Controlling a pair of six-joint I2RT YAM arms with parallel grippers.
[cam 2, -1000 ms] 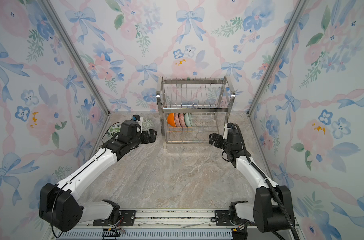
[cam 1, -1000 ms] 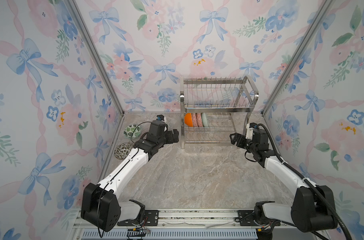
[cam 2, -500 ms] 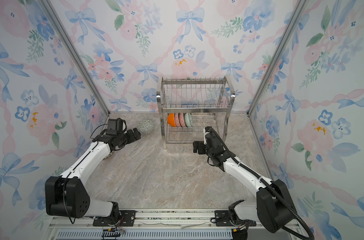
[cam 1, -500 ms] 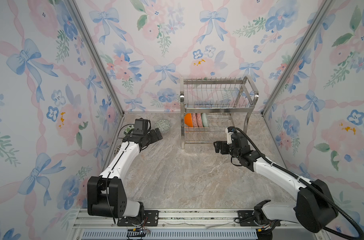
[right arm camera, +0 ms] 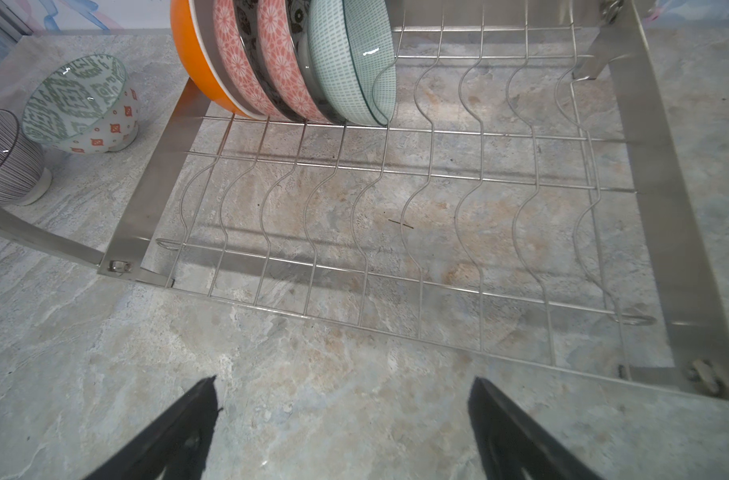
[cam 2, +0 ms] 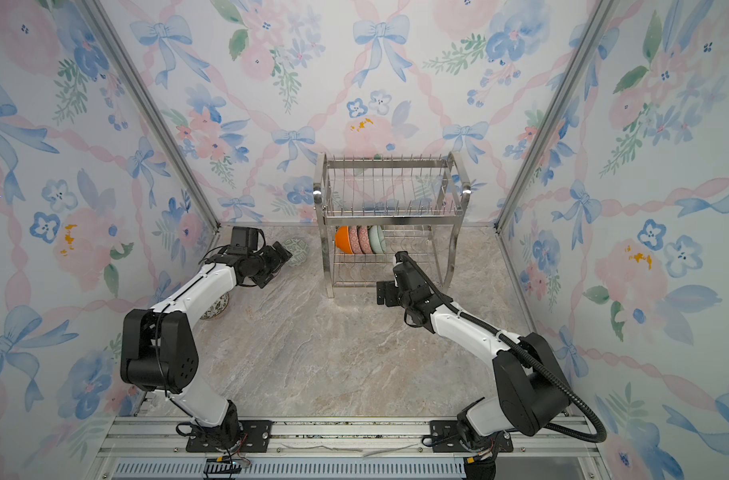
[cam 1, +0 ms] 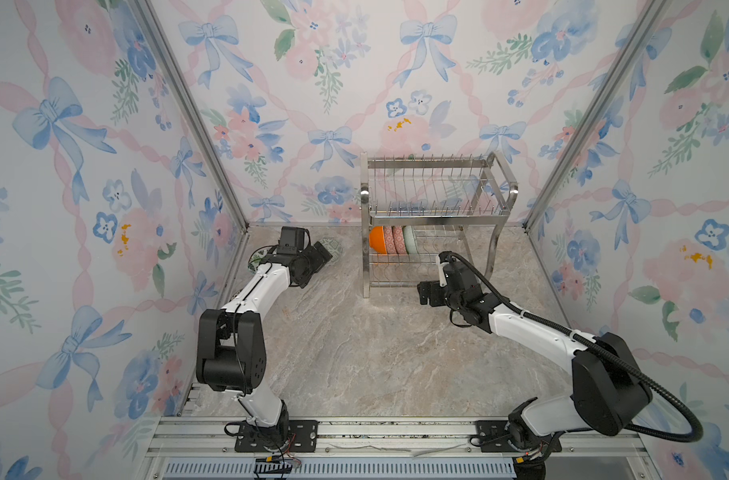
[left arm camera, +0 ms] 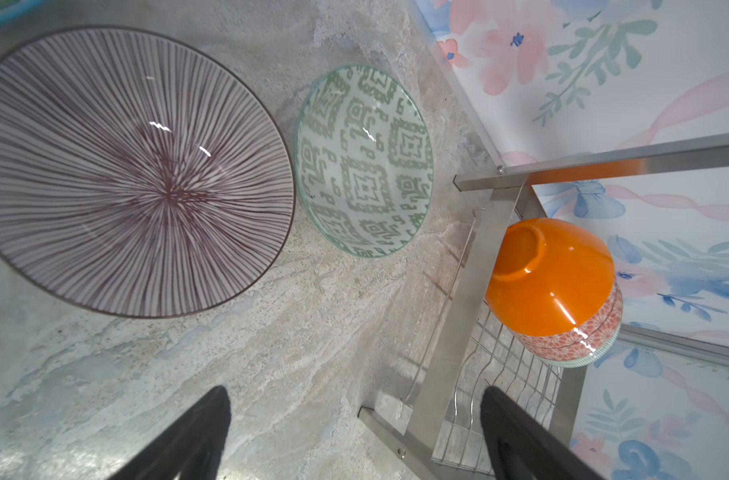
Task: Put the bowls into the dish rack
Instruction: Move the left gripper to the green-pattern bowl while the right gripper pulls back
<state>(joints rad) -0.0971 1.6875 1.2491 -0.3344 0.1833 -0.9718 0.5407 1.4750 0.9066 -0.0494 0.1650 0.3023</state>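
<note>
The dish rack [cam 1: 433, 165] [cam 2: 390, 164] stands at the back, steel wire, two tiers. Its lower tier [right arm camera: 396, 199] holds several bowls on edge, from an orange bowl [cam 1: 377, 240] [left arm camera: 550, 274] to a pale green dotted bowl [right arm camera: 346, 58]. On the floor left of the rack sit a green geometric bowl [left arm camera: 365, 160] [cam 1: 334, 247] [right arm camera: 76, 99] and a purple-lined bowl [left arm camera: 134, 170] [right arm camera: 5, 153]. My left gripper [cam 1: 323, 257] [left arm camera: 354, 415] hovers open just short of those two, touching neither. My right gripper [cam 1: 423, 293] [right arm camera: 342, 399] is open and empty in front of the lower tier.
A dark-leaf patterned bowl [cam 2: 217, 309] lies by the left wall under my left arm. Another patterned bowl [cam 1: 257, 259] peeks out behind the left wrist. Flowered walls close in on three sides. The rack's left leg [left arm camera: 458, 311] stands close to my left gripper.
My left arm has folded back, its gripper easing left from the rack's leg toward the floor bowls. My right gripper has slid left across the rack's front. Both stay open.
</note>
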